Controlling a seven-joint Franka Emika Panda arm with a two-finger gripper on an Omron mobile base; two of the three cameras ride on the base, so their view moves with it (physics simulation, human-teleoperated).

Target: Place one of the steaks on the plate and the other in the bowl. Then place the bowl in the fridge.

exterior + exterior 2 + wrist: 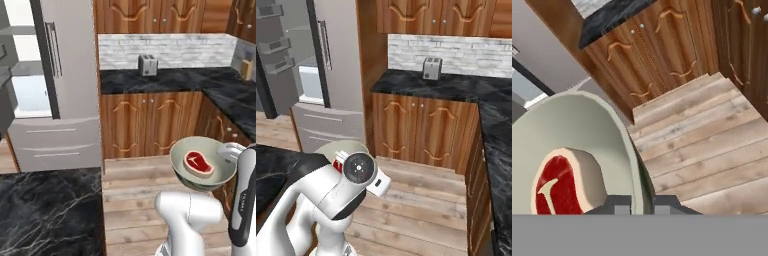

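Note:
The pale cream-green bowl (223,172) hangs tilted in the air above the wooden floor, with a bright red steak (198,163) with a whitish fat edge lying inside. My gripper (639,205) is shut on the bowl's rim (634,165), one fingertip (619,204) inside the wall and the other outside. In the hand view the steak (562,182) rests low in the bowl. From the right base view the bowl (348,148) peeks out behind my arm. The grey fridge (75,75) stands ahead to the left, its left door swung open onto the shelves. The plate is out of view.
A dark marble counter (45,210) lies at the lower left. Wooden cabinets (150,125) under a black countertop (165,80) carry a toaster (148,65) and a knife block (246,69). Wooden floor (135,200) runs between the counter and the fridge.

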